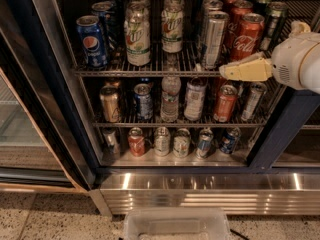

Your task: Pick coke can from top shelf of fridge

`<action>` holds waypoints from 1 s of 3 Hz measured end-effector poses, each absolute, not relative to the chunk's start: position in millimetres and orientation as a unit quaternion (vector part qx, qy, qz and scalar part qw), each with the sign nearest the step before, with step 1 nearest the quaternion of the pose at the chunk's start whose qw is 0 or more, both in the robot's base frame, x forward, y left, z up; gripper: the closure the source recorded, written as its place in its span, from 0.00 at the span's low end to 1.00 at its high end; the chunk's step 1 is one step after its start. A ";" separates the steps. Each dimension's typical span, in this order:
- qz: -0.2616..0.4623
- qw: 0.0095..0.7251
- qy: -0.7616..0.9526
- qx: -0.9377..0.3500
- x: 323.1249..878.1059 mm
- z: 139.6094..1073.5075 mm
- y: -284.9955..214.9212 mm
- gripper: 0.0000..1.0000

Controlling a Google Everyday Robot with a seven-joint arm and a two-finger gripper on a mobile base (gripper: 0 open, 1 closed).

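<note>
The fridge [55, 109] stands open with wire racks of drinks. On the top shelf [150, 72], a row of tall red coke cans runs back at the right; the front one [246, 36] stands by a tall silver can [214, 38]. My gripper [226, 72], pale yellow fingers on a white arm, reaches in from the right. Its tip is at the front rail, just below and left of the front coke can's base. It holds nothing that I can see.
A Pepsi can [92, 41] and two green-labelled cans [137, 34] stand on the left of the top rack. A shorter orange-red can [225, 103] and a water bottle [170, 96] sit on the lower rack. A clear bin [175, 224] lies on the floor in front.
</note>
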State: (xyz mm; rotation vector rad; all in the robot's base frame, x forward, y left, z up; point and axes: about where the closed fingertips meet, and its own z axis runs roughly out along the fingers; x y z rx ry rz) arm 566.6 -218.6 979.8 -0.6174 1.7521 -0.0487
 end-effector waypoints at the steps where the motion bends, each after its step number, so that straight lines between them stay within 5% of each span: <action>1: -0.035 0.614 0.751 -0.242 584.0 980.8 -228.0 0.00; 3: -0.052 0.632 0.745 -0.206 599.7 985.7 -244.9 0.00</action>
